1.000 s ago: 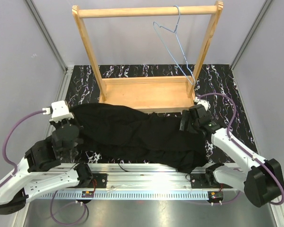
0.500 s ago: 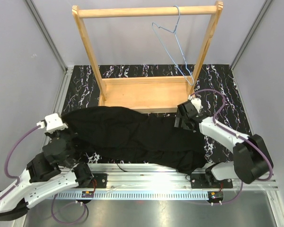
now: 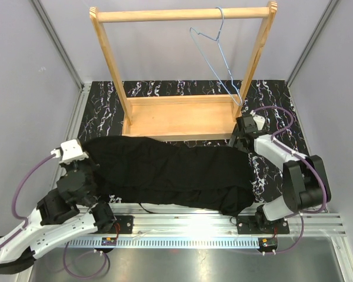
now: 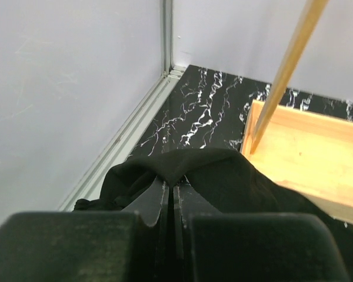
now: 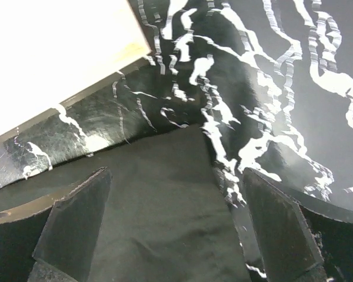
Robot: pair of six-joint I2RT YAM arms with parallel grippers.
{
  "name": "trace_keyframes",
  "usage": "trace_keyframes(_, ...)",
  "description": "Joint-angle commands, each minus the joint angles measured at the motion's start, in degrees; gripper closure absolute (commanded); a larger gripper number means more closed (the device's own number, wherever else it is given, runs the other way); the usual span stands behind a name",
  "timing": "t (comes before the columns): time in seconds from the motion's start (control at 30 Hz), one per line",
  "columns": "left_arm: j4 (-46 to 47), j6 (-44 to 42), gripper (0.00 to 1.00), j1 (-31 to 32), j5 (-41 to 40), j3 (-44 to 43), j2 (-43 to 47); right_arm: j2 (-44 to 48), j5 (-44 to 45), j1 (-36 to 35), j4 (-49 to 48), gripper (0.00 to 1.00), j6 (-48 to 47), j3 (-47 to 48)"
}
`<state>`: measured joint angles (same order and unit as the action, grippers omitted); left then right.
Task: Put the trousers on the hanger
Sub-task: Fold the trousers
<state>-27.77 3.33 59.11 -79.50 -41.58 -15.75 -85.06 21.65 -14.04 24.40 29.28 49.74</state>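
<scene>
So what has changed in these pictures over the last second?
The right gripper has stayed open and drawn back toward the rack. The trousers now lie flatter on the table. The left gripper stays shut on their left end; the hanger still hangs on the rack.

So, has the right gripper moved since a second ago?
Yes. The right gripper has moved back, from the trousers toward the right foot of the wooden rack.
</scene>
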Motion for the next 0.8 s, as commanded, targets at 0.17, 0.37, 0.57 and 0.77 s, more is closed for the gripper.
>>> trace_keyframes(0.17, -1.1, 2.5, 1.00, -0.2, 2.9, -1.8, -4.0, -9.8, -4.7, 0.3, -3.6, 0.00, -3.8, 5.9)
trace_keyframes(0.37, -1.1, 2.6, 1.00, -0.2, 2.9, -1.7, -3.8, -14.9, -12.4, 2.1, -4.8, 0.08, -4.1, 6.9)
trace_keyframes(0.57, -1.1, 2.6, 1.00, -0.2, 2.8, -1.6, -3.7, -13.8, -13.0, 2.7, -3.9, 0.89, -3.5, 5.4)
trace_keyframes(0.77, -0.5, 1.8, 1.00, -0.1, -1.2, -1.7, -3.1, -7.1, -11.4, 3.1, 0.8, 1.00, -2.6, 6.5)
